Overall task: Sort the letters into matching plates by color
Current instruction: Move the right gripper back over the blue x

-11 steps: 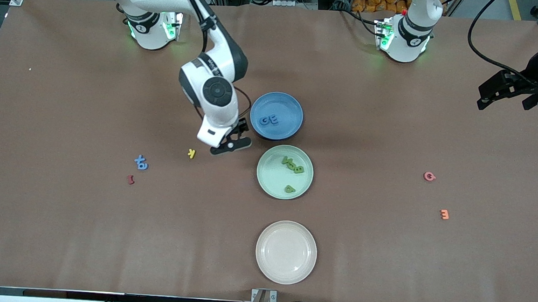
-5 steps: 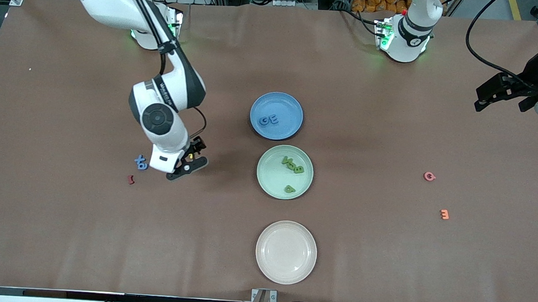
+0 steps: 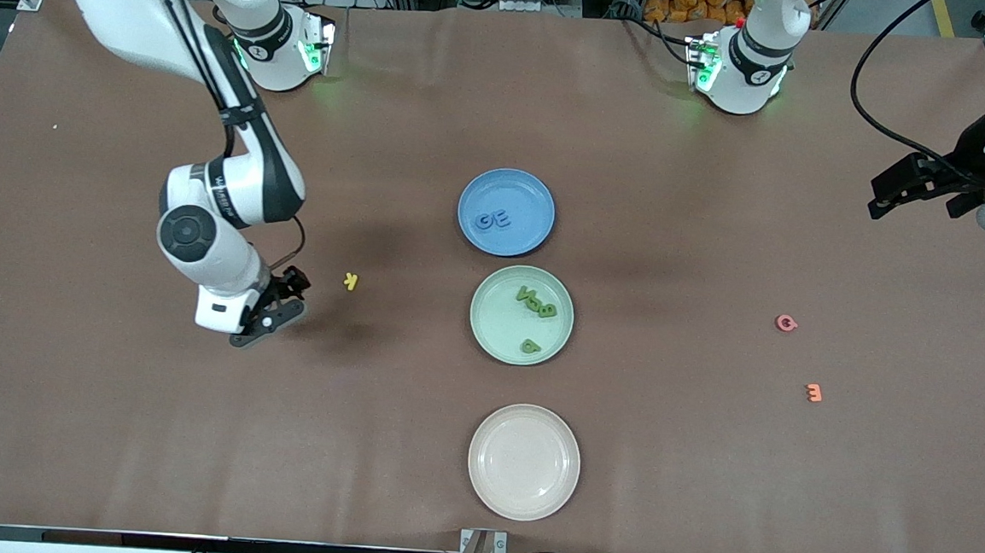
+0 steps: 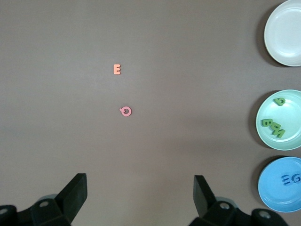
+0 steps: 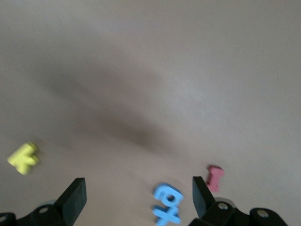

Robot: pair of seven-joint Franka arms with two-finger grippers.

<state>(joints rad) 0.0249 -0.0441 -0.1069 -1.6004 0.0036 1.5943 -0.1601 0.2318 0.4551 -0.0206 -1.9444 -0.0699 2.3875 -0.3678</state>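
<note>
- The brown counter [image 3: 107, 424] holds three plates in a row down its middle.
- The right arm reaches out from its base over its own end of the counter. The left arm waits up high over its own end.
- The blue plate [image 3: 506, 211] is farthest from the front camera and has two blue letters [image 3: 492, 219] in it, a G and an E.
- The green plate [image 3: 522, 314] sits between the other two plates. It holds green letters [image 3: 536, 302] in a clump and one more green letter [image 3: 530, 346] apart from them.
- The cream-pink plate [image 3: 524, 461] is nearest the front camera.
- The right gripper [image 3: 272, 319] hangs over the counter with its jaws spread apart and nothing in them.
- The left gripper [image 3: 917, 184] also has its jaws spread wide and holds nothing, as the left wrist view shows.
- The front view does not show the pieces under the right gripper. The right wrist view does: two blue letters on the counter [image 5: 166, 205] touching each other, with a dark red letter [image 5: 215, 178] just beside them.
- The yellow letter [image 3: 351, 281] lies between the right gripper and the green plate.
- The pink letter [image 3: 786, 323] and the orange E [image 3: 813, 393] lie near each other toward the left arm's end.
</note>
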